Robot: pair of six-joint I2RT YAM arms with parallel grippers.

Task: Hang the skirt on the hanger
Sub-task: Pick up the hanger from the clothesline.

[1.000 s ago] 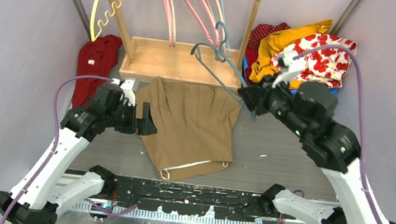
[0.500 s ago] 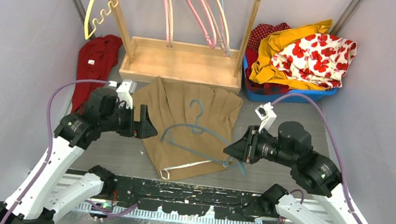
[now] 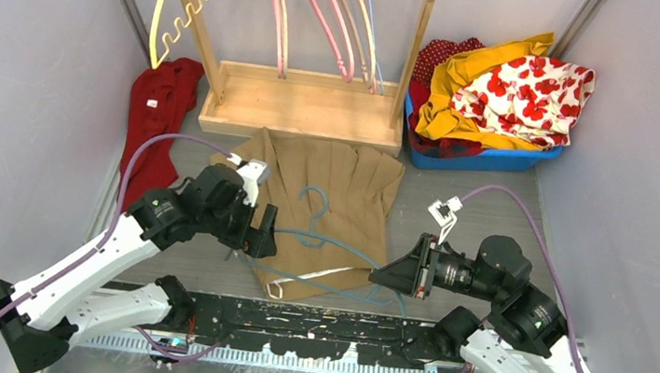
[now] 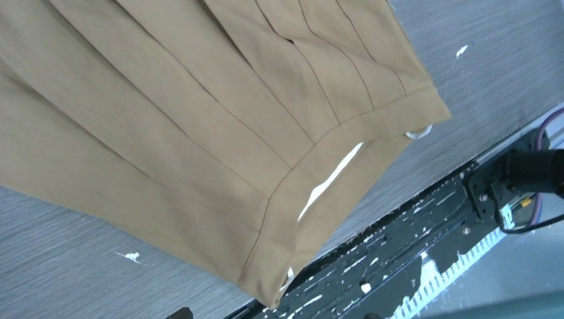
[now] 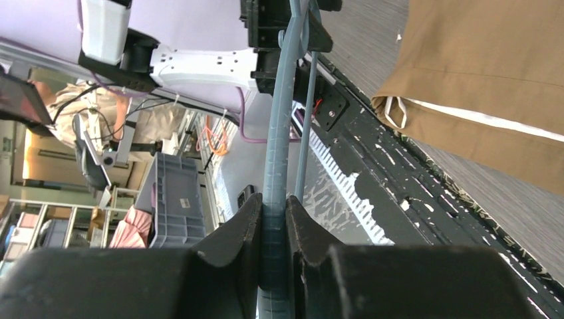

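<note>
Hanger (image 3: 329, 241) clamped in right pincer (image 3: 378, 274), held over skirt (image 3: 350, 184); left pincer (image 3: 267, 231) spread open at skirt's left edge.

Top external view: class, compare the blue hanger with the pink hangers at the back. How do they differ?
Colour: the blue hanger is grey-blue, the pink hangers pink. Pose: the blue hanger stretches over the tan skirt; the pink hangers hang in the wooden rack. State: the right gripper clamps the blue hanger; nothing holds the pink hangers. Shared: all are thin-framed.
</note>
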